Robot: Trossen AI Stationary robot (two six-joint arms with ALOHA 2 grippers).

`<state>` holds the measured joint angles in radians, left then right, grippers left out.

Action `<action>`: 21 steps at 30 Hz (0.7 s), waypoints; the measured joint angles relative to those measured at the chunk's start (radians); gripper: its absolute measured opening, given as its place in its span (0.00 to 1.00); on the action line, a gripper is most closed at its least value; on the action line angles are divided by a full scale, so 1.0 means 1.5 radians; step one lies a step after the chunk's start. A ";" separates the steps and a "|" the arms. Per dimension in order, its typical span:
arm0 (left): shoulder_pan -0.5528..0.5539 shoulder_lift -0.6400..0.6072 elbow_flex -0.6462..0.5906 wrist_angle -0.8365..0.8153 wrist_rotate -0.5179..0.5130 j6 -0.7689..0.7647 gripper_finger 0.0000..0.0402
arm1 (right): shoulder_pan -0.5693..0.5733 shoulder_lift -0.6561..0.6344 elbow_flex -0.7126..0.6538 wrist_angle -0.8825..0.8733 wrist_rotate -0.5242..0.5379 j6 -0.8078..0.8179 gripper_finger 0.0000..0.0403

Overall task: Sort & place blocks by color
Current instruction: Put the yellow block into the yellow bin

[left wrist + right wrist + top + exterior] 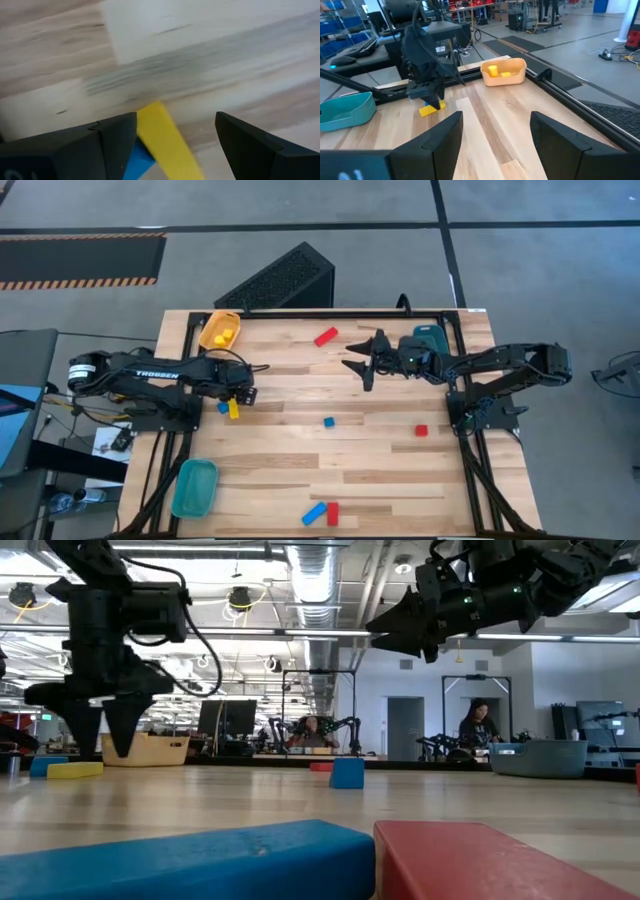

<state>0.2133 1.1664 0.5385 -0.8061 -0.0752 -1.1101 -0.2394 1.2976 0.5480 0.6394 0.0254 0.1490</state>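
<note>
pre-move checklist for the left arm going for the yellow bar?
1. left gripper open: ok, jaws spread in its wrist view.
2. Over the yellow bar: ok, bar lies between the fingers.
3. Neighbour clearance: not ok, a small blue block sits right against the bar.
4. Gripper empty: ok.
5. yellow tray free to receive: ok, it holds yellow pieces and has room left.
6. right gripper out of the way: ok, open, raised at the far side, past the red bar.
</note>
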 joint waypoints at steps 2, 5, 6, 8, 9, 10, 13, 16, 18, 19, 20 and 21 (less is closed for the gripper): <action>0.005 0.000 -0.006 -0.009 -0.005 -0.014 0.63 | 0.000 0.000 0.000 -0.001 0.000 0.000 0.63; 0.014 0.000 -0.012 -0.020 -0.006 -0.016 0.63 | 0.000 0.000 0.001 -0.005 0.000 0.000 0.63; 0.016 0.000 -0.012 -0.018 -0.006 -0.017 0.63 | 0.000 0.000 0.001 -0.005 0.000 0.000 0.63; 0.016 0.000 -0.012 -0.017 -0.004 -0.015 0.63 | -0.001 0.000 0.001 -0.004 0.002 -0.001 0.63; 0.016 0.000 -0.012 -0.017 0.007 -0.011 0.63 | -0.003 0.000 0.001 -0.003 0.005 -0.001 0.63; 0.016 0.000 -0.012 -0.017 0.016 -0.011 0.63 | -0.006 0.000 0.001 -0.002 0.005 -0.001 0.63; 0.015 0.000 -0.012 -0.018 0.029 -0.009 0.59 | -0.018 0.000 0.001 -0.002 0.006 0.000 0.63; 0.015 0.013 -0.012 -0.023 0.028 -0.012 0.52 | -0.025 0.000 0.001 -0.005 0.008 0.000 0.63; 0.015 0.031 -0.012 -0.026 0.017 -0.011 0.47 | -0.027 0.000 0.001 -0.007 0.008 0.000 0.63; 0.016 0.044 -0.012 -0.020 0.011 -0.008 0.44 | -0.027 0.000 0.001 -0.009 0.008 0.000 0.63; 0.017 0.057 -0.012 -0.015 0.007 -0.004 0.42 | -0.027 0.000 0.001 -0.010 0.007 0.000 0.63; 0.019 0.072 -0.010 -0.007 0.008 0.005 0.40 | -0.027 0.000 0.001 -0.010 0.007 -0.001 0.63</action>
<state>0.2416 1.2737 0.5239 -0.8164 -0.0639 -1.1019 -0.2794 1.2980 0.5488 0.6246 0.0364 0.1482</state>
